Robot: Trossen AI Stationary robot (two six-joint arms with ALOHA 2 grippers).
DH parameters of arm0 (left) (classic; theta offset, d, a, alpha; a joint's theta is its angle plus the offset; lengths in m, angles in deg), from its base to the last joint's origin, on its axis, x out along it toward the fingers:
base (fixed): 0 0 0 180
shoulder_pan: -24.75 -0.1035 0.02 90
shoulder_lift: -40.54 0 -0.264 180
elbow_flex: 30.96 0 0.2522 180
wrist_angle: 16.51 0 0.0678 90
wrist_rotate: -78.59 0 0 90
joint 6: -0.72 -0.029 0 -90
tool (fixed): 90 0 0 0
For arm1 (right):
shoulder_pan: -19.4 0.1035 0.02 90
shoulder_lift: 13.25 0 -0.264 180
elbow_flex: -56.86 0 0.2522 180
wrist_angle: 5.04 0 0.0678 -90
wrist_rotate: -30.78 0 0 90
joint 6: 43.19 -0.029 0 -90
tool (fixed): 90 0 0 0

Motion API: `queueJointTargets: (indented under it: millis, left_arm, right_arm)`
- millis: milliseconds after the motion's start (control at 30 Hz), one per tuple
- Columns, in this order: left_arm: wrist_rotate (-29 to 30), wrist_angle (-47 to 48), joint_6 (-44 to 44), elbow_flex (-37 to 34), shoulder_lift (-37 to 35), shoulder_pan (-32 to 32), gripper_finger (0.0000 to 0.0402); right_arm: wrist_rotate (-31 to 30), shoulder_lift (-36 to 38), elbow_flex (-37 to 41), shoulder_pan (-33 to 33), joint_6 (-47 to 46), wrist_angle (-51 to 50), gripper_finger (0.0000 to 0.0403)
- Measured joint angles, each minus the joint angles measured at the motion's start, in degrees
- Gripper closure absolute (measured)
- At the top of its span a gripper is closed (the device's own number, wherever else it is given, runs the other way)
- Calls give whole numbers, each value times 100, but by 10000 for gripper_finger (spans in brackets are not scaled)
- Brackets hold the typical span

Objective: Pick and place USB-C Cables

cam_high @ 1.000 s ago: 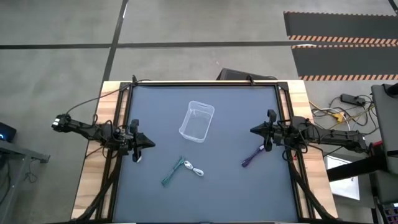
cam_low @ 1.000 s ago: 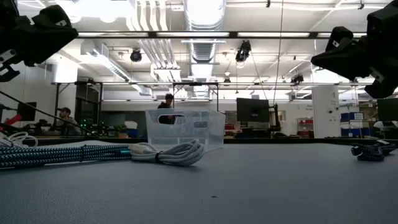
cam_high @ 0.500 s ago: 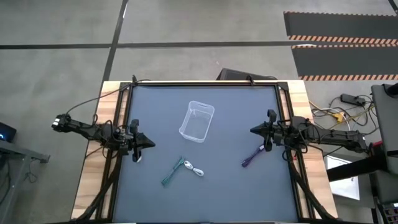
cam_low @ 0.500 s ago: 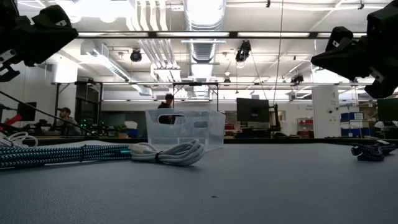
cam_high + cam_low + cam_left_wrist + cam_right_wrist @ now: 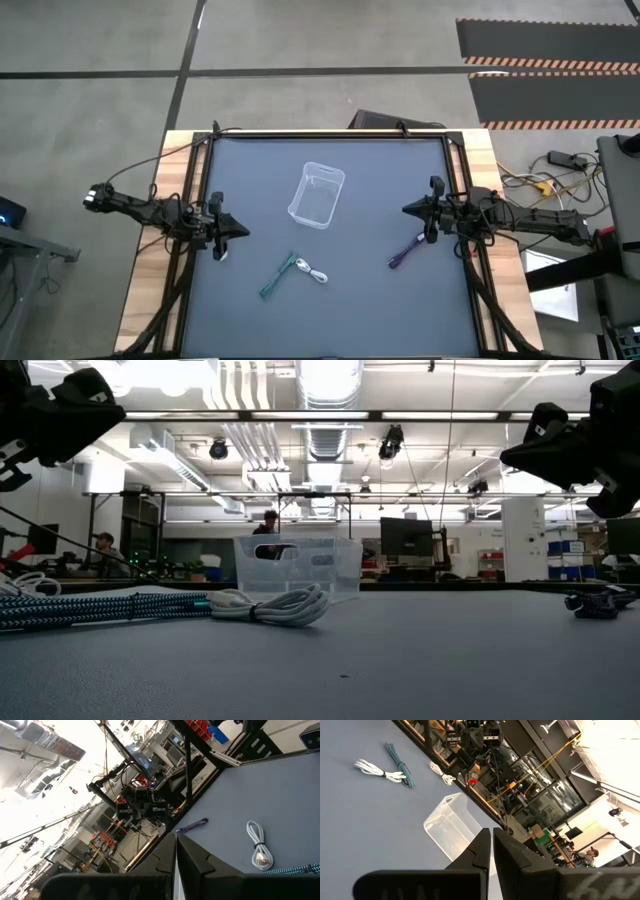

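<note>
Four bundled cables lie flat on the dark table mat. The teal-green cable [image 5: 275, 277] and a white cable [image 5: 313, 271] lie side by side near the middle front. A second white cable [image 5: 222, 252] lies just in front of my left gripper [image 5: 243, 230]. The purple cable [image 5: 405, 252] lies in front of my right gripper [image 5: 404, 209]. The clear bin [image 5: 317, 195] stands at the middle back. Both grippers hover above the table, shut and empty, as the wrist views show [image 5: 175, 837] [image 5: 491, 831].
Bare mat lies between the two arms and in front of the cables. The table's wooden side strips [image 5: 140, 300] and black frame rails [image 5: 185, 270] run along both sides. People stand in the room far behind the bin [image 5: 270, 520].
</note>
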Motion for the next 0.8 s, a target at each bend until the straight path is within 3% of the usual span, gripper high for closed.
queueJointTargets:
  millis: [233,433,667,800]
  left_arm:
    - [-1,1,0,0,1,-1,402]
    - [7,-7,0,0,-1,1,402]
    - [148,-562,2,0,1,1,402]
    - [148,-991,2,0,1,1,402]
  right_arm:
    - [-15,0,-1,0,50,2,392]
    - [-461,2,0,-4,-5,112,392]
    - [-468,0,0,-4,-43,205,392]
    - [-535,0,-1,-11,548,170,392]
